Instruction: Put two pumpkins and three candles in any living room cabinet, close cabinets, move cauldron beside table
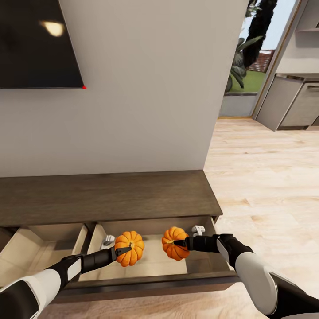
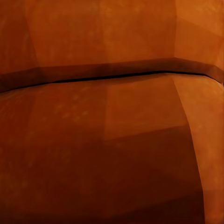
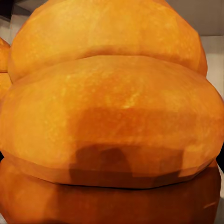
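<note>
Both arms reach forward over the open cabinet [image 1: 133, 199] drawer [image 1: 150, 261]. Left gripper [image 1: 126, 249] fingers pinch the left pumpkin [image 1: 130, 248]; right gripper [image 1: 178, 243] fingers pinch the right pumpkin [image 1: 173, 243]. Pumpkins near each other, apart, above the drawer's pale floor. TV [image 1: 37, 42] on wall, far left.

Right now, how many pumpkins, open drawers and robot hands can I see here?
Pumpkins: 2, left pumpkin, right pumpkin
Open drawers: 2, left drawer, right drawer
Grippers: 2, left gripper, right gripper
Total: 6
</note>
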